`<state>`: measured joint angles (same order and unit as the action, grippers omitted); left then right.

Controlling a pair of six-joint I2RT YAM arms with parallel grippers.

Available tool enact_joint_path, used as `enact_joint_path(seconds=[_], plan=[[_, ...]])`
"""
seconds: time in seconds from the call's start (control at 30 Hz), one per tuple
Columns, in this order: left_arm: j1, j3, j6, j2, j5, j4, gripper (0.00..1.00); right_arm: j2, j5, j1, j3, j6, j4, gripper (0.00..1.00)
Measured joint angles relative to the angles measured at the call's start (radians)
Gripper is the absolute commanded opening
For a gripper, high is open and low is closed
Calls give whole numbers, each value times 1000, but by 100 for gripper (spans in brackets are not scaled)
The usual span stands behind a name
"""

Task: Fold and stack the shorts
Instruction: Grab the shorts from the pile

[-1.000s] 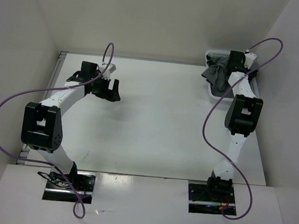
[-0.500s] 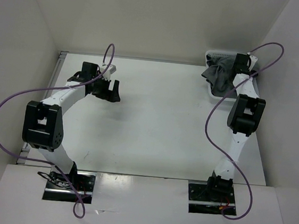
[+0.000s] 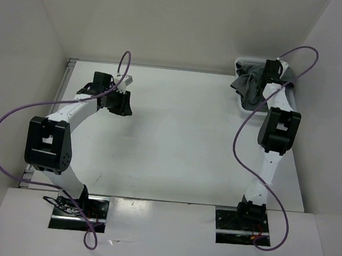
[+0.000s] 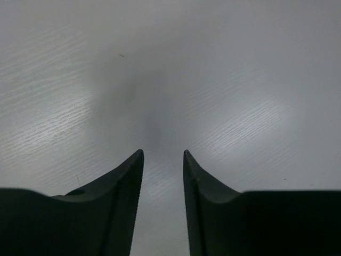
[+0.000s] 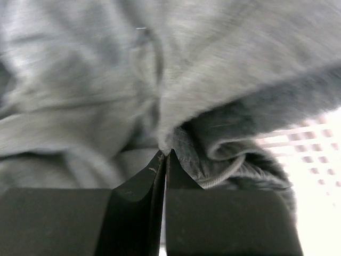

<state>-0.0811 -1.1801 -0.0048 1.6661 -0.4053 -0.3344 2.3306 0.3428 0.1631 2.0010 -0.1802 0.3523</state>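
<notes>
The grey shorts point(image 3: 249, 87) lie crumpled in a white basket point(image 3: 241, 64) at the far right corner, with part of them hanging over its left rim. My right gripper point(image 3: 269, 71) is down in that heap. In the right wrist view its jaws point(image 5: 163, 152) are pressed together, pinching a fold of the shorts point(image 5: 106, 80), and a thin drawstring point(image 5: 230, 172) curls just to the right. My left gripper point(image 3: 122, 103) hovers over bare table at the far left. Its fingers point(image 4: 162, 153) stand a narrow gap apart with nothing between them.
The white table point(image 3: 182, 141) is boxed in by white walls at the back and both sides. The basket's latticed wall point(image 5: 314, 144) shows brightly at the right of the right wrist view. Purple cables loop off both arms.
My right gripper has closed on the shorts in the basket. The left gripper's fingers have drawn closer together, staying over the same spot.
</notes>
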Motion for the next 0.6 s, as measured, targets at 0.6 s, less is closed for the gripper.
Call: enact_joint_path(seconds=[0.6], plan=[[0, 113, 1, -163, 36, 75, 40, -116, 117, -222, 181, -43, 75, 0]])
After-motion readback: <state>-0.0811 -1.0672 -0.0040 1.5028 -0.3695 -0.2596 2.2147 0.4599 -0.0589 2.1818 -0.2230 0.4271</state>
